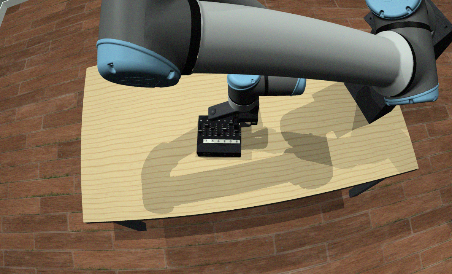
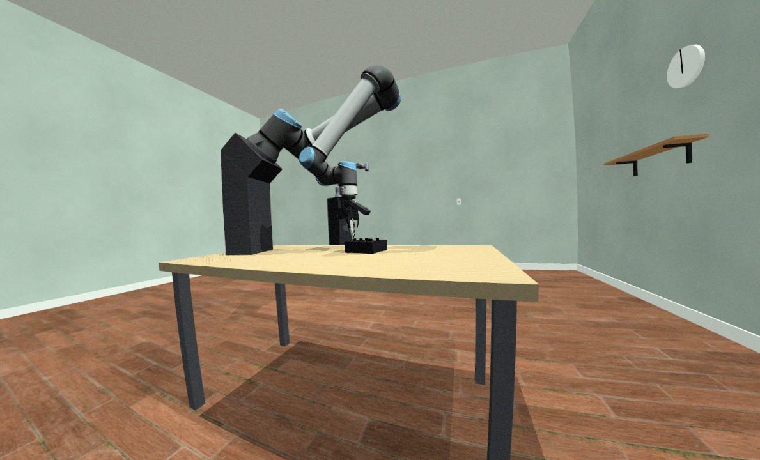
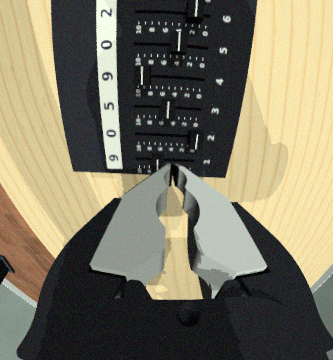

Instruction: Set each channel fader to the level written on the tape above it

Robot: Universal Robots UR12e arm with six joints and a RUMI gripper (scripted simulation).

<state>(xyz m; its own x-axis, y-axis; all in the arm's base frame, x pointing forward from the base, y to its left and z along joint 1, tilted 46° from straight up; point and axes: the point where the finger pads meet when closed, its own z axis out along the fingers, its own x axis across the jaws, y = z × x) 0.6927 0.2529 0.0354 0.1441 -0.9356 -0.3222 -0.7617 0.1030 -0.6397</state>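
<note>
The black lighting desk (image 1: pixel 217 147) (image 2: pixel 365 246) (image 3: pixel 78 100) lies mid-table. Its white tape (image 1: pixel 220 140) (image 3: pixel 107 85) reads 9, 0, 5, 9, 0, 2 for channels 1 to 6. In the wrist view, the channel 1 fader cap (image 3: pixel 157 164) stands toward the high end of its slot. The channel 2 cap (image 3: pixel 193 141) is near 0, the channel 3 cap (image 3: pixel 167 109) near 5, the channel 4 cap (image 3: pixel 142 76) near 9 and the channel 5 cap (image 3: pixel 178 41) near 4. My gripper (image 3: pixel 172 166) (image 1: pixel 235 121) (image 2: pixel 352 231) is shut and empty. Its tips sit at the channel 1 slot, just on the low-level side of that cap.
The desk sits on a light wooden table (image 1: pixel 118 170) (image 2: pixel 428 268). The robot's dark pedestal (image 1: pixel 367 102) (image 2: pixel 245 200) stands at the table's far side. The arm's big links hang above the table in the overhead view.
</note>
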